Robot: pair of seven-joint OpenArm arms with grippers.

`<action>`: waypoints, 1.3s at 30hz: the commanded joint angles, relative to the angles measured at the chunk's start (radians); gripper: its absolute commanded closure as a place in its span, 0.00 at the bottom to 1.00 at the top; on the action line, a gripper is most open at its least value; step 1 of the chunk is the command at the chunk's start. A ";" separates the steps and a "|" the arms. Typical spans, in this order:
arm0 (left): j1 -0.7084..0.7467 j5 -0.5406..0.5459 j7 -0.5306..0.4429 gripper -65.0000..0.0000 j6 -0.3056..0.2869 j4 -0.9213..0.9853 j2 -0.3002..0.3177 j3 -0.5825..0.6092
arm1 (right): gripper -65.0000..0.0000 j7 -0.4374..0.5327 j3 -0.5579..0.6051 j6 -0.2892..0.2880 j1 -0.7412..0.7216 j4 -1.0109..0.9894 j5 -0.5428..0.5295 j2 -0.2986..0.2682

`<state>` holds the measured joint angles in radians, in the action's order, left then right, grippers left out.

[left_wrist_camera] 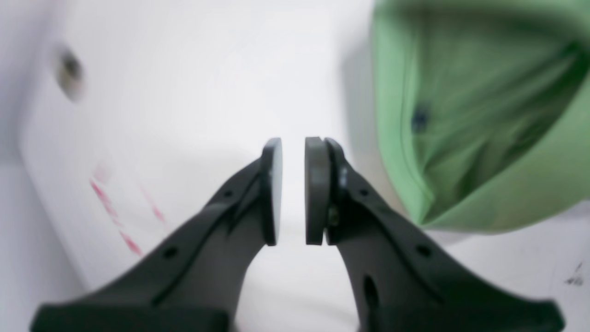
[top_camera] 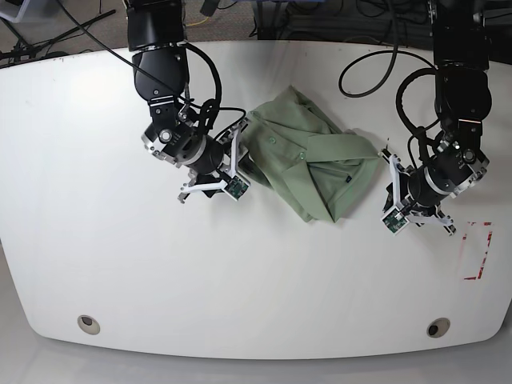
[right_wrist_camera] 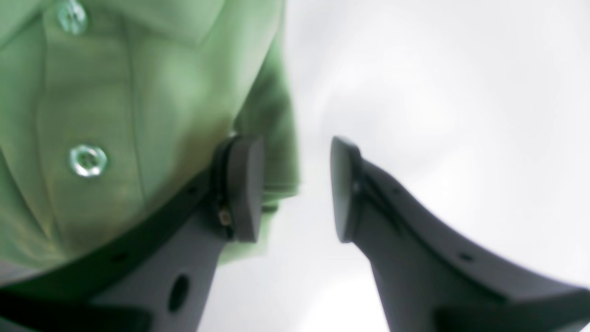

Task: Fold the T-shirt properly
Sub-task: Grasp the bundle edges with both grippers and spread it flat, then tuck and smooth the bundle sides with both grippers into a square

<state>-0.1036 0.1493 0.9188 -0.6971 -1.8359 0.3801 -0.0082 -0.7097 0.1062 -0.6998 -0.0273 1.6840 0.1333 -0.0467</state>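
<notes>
- The white table (top_camera: 120,272) takes up nearly the whole base view. It has rounded corners, with cables trailing off its far edge.
- The T-shirt (top_camera: 308,164) lies crumpled around the middle of the table, a bit toward the far side, between the two arms. It's pale green and bunched into a rough folded heap. The right wrist view shows a button strip with two clear buttons (right_wrist_camera: 87,160), so it looks more like a polo.
- The left gripper (left_wrist_camera: 293,191) hangs over bare table with the shirt's edge just beside it. Its pads are a narrow gap apart and there's nothing between them.
- The right gripper (right_wrist_camera: 297,189) is right at the shirt's other edge. Its jaws are parted wider and also hold nothing, and one pad (right_wrist_camera: 244,186) sits in front of the fabric.
- Red tape marks (top_camera: 478,250) form a rectangle outline near the table edge on the left arm's side.
- There are two small round holes in the table near the front edge, one (top_camera: 89,324) at each corner.
</notes>
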 commanded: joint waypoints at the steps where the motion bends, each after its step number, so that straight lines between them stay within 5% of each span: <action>1: 0.018 -0.004 0.049 0.90 -0.001 -0.084 0.012 -0.008 | 0.66 -0.015 -0.001 0.002 -0.016 0.072 -0.007 0.001; 5: 0.097 0.002 0.124 0.90 -0.001 -0.144 -0.017 -0.008 | 0.66 -0.054 -0.003 0.002 -0.016 0.127 -0.007 -0.002; 14: 0.316 0.003 0.122 0.90 -0.001 -0.155 -0.192 -0.002 | 0.66 -0.078 -0.001 0.002 0.016 0.126 -0.008 -0.040; 21: 0.437 0.000 -0.011 0.90 -0.001 -0.109 -0.274 -0.002 | 0.66 -0.034 -0.004 0.002 -0.009 -0.005 -0.040 -0.020; 29: 0.350 -0.004 -0.020 0.90 -0.001 0.049 -0.300 -0.006 | 0.67 0.063 -0.003 0.002 -0.016 -0.140 -0.050 -0.032; 39: 0.138 -0.026 -0.019 0.90 -0.001 0.206 -0.264 -0.118 | 0.67 0.058 0.002 0.002 0.108 -0.029 -0.048 -0.026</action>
<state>0.0620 0.1257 0.9184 -0.6975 -1.6428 0.0914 -0.1173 -0.6609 0.1093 -0.6926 0.0784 1.6073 0.0921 -0.0772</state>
